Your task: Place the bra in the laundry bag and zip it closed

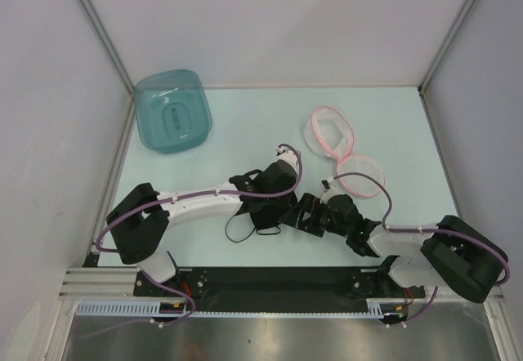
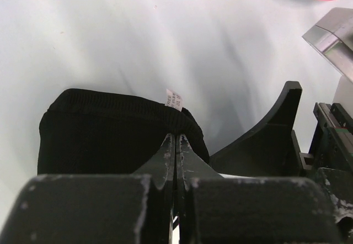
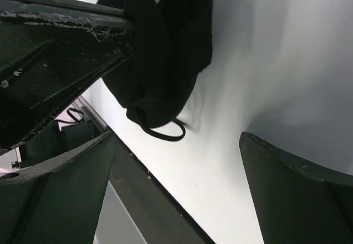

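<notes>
Left gripper [image 2: 175, 140] pinching bra [image 2: 105, 136] edge only, may slip on lift. Right gripper [image 3: 177, 144] spread wide, empty; laundry bag [image 1: 360, 173] well apart.

Lab robot cell: white panel walls [image 1: 278, 18], aluminium framing [image 1: 98, 30], pale table [image 1: 245, 116]

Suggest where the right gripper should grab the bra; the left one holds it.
Probably the thick bunched end of the bra just above its strap loop, coming in from the side where the right gripper sits open. The left gripper is shut on the ribbed hem, so that end is free; the loop looks too thin to pinch.
</notes>
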Available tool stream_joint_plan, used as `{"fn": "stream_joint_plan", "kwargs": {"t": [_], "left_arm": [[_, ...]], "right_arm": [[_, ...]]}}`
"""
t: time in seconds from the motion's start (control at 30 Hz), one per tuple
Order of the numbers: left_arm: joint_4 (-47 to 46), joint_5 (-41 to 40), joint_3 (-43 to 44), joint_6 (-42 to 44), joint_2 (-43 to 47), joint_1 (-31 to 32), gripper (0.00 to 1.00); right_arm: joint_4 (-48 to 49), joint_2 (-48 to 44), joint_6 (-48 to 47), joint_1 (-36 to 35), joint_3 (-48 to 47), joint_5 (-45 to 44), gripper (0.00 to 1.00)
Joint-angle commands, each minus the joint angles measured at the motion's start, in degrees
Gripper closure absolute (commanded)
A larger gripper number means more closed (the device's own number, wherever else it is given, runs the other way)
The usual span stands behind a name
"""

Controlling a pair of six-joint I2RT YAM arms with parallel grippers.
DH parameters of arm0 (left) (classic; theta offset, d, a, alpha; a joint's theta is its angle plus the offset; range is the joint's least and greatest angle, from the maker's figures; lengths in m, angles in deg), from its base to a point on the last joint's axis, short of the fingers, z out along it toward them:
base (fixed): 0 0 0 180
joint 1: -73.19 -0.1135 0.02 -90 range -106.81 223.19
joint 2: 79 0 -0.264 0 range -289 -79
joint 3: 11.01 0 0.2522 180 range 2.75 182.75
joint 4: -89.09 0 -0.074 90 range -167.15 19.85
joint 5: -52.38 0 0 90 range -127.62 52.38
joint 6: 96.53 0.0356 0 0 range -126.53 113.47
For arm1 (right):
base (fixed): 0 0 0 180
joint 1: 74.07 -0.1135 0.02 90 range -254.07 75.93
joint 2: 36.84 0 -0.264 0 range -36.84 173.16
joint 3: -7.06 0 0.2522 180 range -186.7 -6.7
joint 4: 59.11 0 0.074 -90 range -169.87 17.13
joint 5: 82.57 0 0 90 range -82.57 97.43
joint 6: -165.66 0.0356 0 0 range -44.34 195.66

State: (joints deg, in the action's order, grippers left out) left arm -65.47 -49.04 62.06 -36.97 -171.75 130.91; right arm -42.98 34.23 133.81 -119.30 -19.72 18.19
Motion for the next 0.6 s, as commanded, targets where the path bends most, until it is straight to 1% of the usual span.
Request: {"fn": "stream_joint_plan", "kwargs": {"t": [0.0,0.27,0.43,0.57], "left_arm": [[-1.1,0.8,0.7,-1.3,0.5,-0.2,1.0],[-1.7,2.0,0.3,-2.1,0.9,-0.2,1.0],[-2.0,3.2,-0.5,-3.0,1.9,-0.1,1.0],[-2.3,3.2,-1.7,-4.3,2.6,-0.1,1.0]], "right_arm": [[15.0,2.1,2.8,-1.9,2.8,-7.7,0.01],[24.6,8.3,2.4,-2.1,1.6,-7.4,0.0],[27.1,13.3,2.8,-2.3,-0.6,-7.1,0.0],[32.5,16.6,3.5,-2.4,-0.7,-8.4,0.0]]}}
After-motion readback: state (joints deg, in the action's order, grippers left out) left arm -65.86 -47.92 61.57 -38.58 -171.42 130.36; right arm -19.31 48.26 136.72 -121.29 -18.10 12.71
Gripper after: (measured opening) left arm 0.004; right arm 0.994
